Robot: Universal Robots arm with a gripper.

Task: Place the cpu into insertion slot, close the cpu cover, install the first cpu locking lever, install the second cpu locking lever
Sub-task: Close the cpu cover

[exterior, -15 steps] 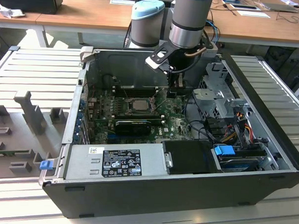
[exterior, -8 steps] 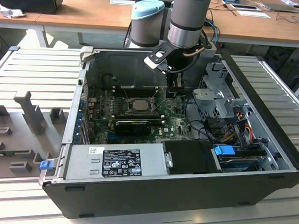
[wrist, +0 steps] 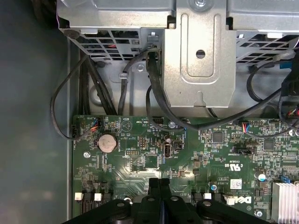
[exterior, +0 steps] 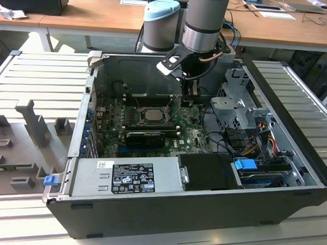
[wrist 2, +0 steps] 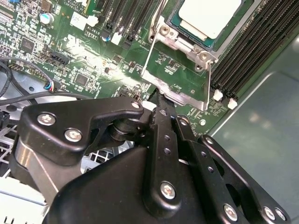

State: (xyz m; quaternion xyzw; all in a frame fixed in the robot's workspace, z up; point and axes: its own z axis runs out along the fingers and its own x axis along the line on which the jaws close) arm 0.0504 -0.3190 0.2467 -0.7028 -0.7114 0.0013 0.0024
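The small, flat, pale beige-silver square cpu point(wrist 2: 210, 16), light, stiff, fragile and best gripped by its edges, sits in the black-rimmed insertion slot point(exterior: 134, 116) beside the open, thin silvery cpu cover point(wrist 2: 180, 43), the black tool point(wrist 2: 159, 98) pinched together beside the cover's edge.

label point(exterior: 133, 178) on power supply point(exterior: 91, 180), print too small

Bright even daylight; white glare on motherboard point(wrist 2: 93, 58)
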